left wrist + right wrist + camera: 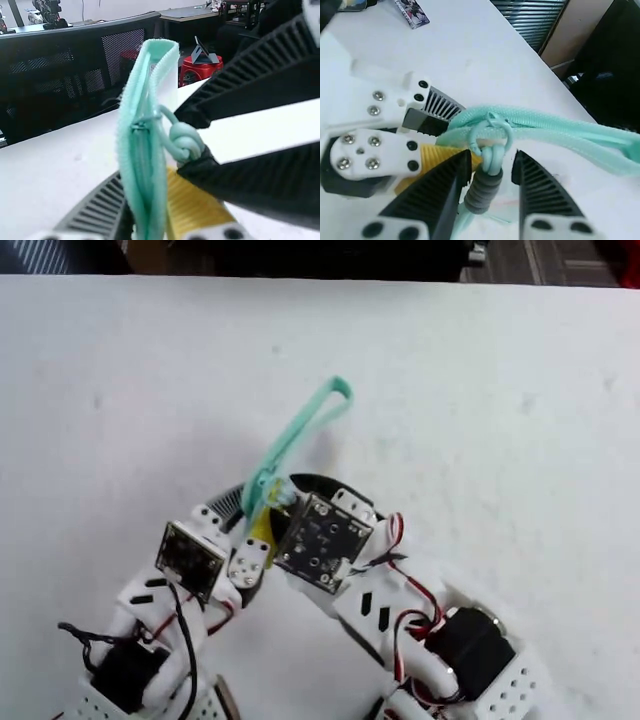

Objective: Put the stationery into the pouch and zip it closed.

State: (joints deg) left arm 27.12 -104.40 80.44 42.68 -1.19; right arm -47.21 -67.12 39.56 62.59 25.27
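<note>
We see the pouch (300, 430) held on edge over the table (480, 390), just ahead of both arms. We judge this keeps the zip free to run. The left gripper (248, 515) is clenched on its near end (an anchor against the tug). The right gripper (491, 162) straddles the zip pull (492, 145) with its jaws apart, not yet pinching it.

pouch (300, 435): slim, mint green, set on its long edge, running diagonally. zip pull (492, 152) (knotted cord, grey bead) at its near end.
</note>
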